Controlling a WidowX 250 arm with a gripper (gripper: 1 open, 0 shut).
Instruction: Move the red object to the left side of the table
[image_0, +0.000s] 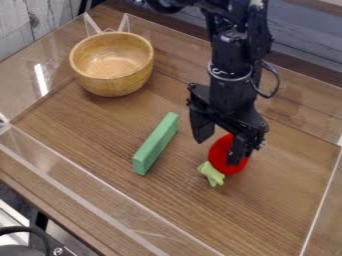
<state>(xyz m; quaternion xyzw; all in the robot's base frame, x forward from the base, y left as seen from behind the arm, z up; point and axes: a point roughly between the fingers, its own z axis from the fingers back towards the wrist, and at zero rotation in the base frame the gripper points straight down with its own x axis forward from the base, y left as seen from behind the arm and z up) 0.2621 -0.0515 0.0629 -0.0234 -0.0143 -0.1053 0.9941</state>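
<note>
Red object | leafy stem toward near-left edge | hand spread, straddling it

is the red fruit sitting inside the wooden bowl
No, the red object lies on the table under the gripper, far from the bowl.
</note>
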